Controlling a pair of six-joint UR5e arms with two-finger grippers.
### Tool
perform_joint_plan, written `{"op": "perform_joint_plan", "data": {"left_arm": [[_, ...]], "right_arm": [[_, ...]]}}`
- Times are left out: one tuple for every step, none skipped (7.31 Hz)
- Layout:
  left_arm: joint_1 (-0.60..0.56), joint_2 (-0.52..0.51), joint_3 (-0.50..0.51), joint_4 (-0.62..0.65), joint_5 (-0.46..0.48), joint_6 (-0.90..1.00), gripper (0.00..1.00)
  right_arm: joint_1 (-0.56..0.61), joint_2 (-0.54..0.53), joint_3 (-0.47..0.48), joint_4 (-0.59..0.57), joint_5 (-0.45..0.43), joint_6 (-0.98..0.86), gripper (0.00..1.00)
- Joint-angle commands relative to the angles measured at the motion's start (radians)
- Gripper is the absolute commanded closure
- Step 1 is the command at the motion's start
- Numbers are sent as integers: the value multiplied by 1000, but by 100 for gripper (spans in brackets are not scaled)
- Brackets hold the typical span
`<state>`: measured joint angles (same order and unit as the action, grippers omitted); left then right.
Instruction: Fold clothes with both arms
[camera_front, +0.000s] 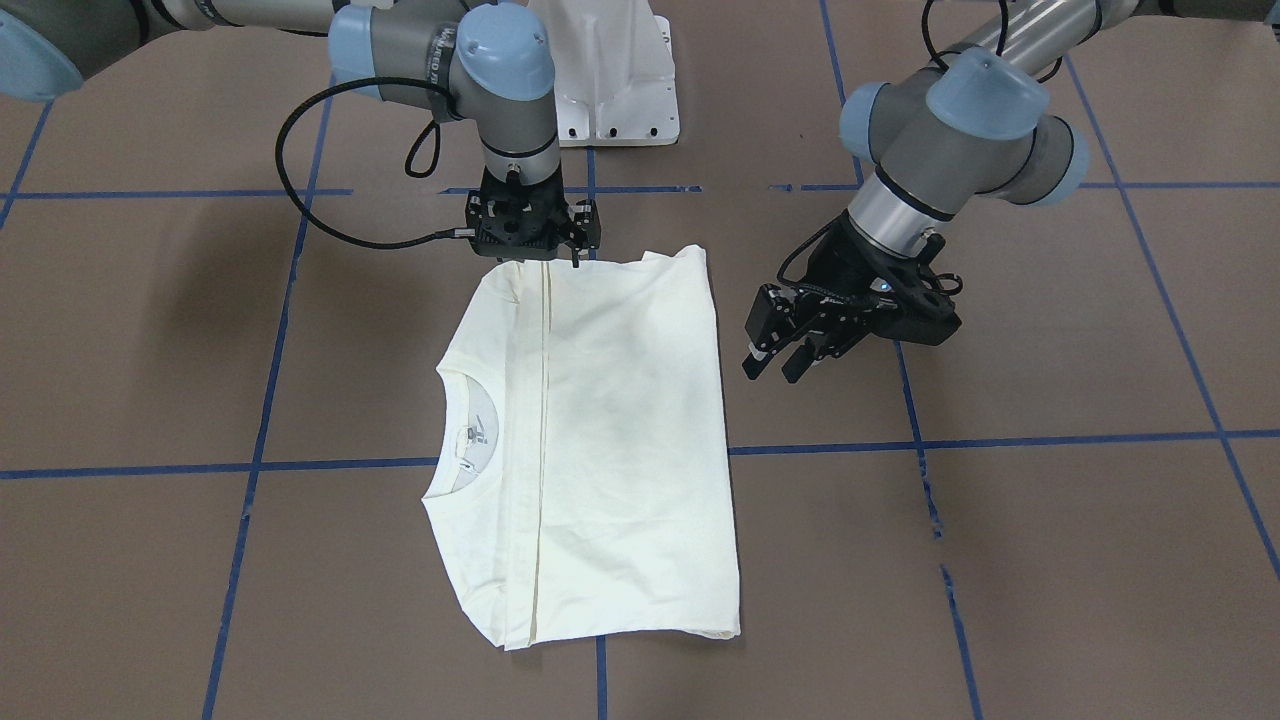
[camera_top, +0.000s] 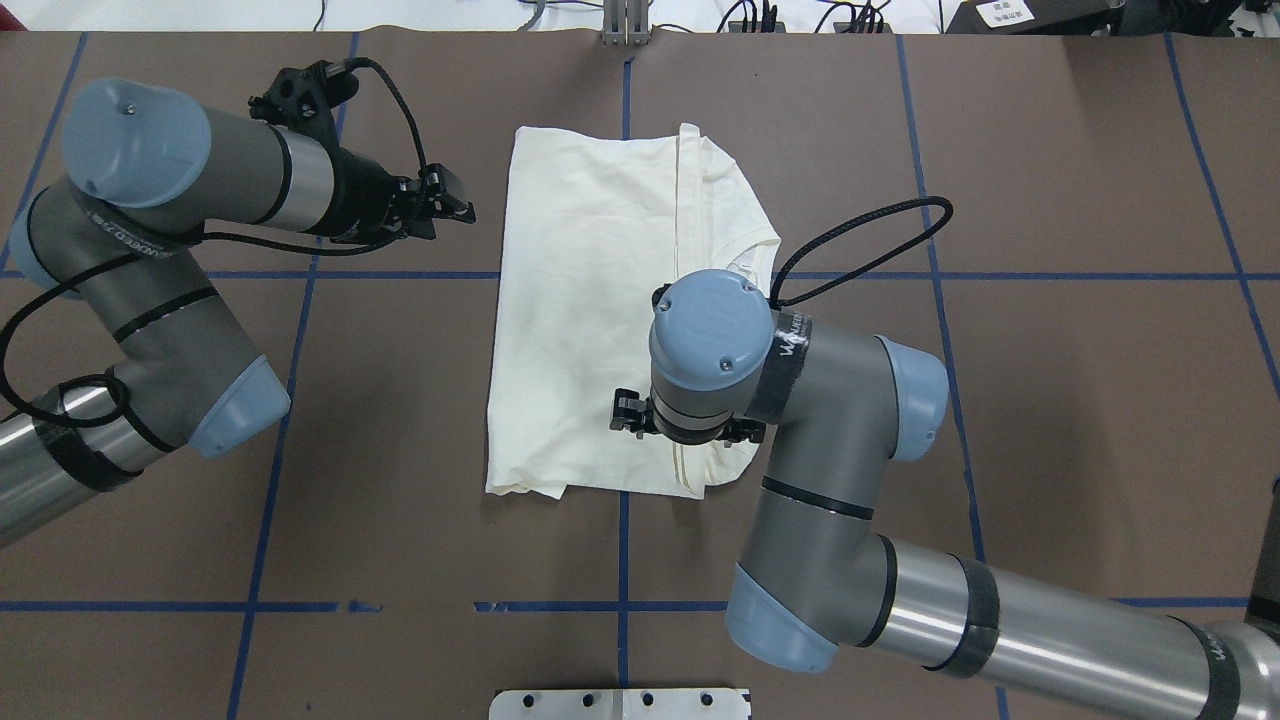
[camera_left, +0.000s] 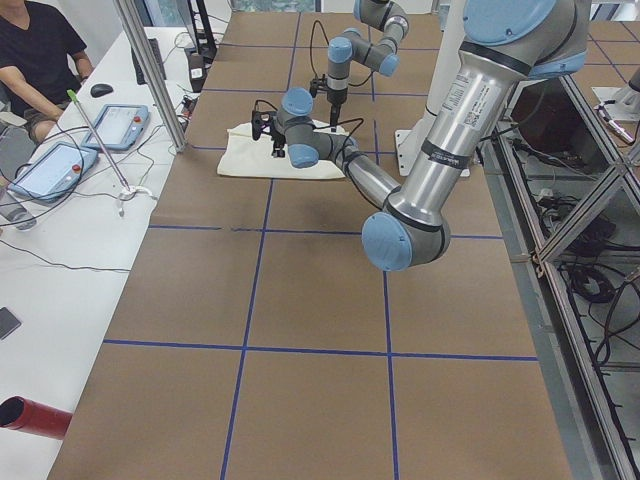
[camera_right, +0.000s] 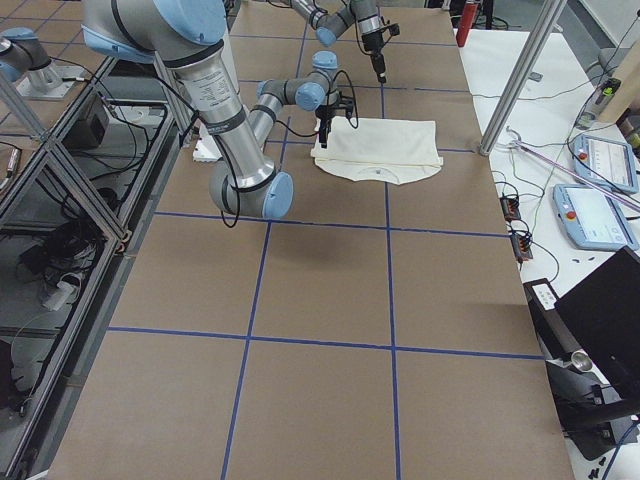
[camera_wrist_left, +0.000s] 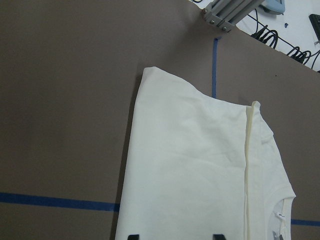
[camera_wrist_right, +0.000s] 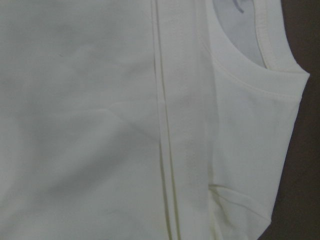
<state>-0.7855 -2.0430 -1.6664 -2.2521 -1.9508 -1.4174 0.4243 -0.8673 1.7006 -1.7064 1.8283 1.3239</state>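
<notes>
Cream shirt (camera_front: 620, 420) lies folded, plain side up, mid-desk (camera_front: 1050, 550), with the collar toward the desk's right end. Left hand (camera_front: 770, 372): fingers spread, holding nothing, just off the shirt's left side. Right hand (camera_front: 547, 258): pointed down at the shirt's robot-side edge; fingers spread.

Overhead and front cameras — opposed — share the shirt (camera_front: 620, 430).

Left gripper (camera_front: 770, 370) tilted, jaws apart; right gripper (camera_front: 535, 245) vertical, low, jaws wide open.
</notes>
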Motion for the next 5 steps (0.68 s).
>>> {"op": "perform_joint_plan", "data": {"left_arm": [[0,6,-4,2,-2,0,42],[2,6,-1,2,-2,0,42],[2,6,-1,2,-2,0,42],[2,6,2,2,-2,0,42],[2,6,4,0,-2,0,42]], "right_arm": [[-10,43,-109,-30,-7,-106,0],[-10,60,-121,-63,-12,-121,0],[-15,59,-119,-109,-20,-174,0],[-25,59,-122,-110,-30,-178,0],[-27,57,-124,-110,-32,-181,0]]}}
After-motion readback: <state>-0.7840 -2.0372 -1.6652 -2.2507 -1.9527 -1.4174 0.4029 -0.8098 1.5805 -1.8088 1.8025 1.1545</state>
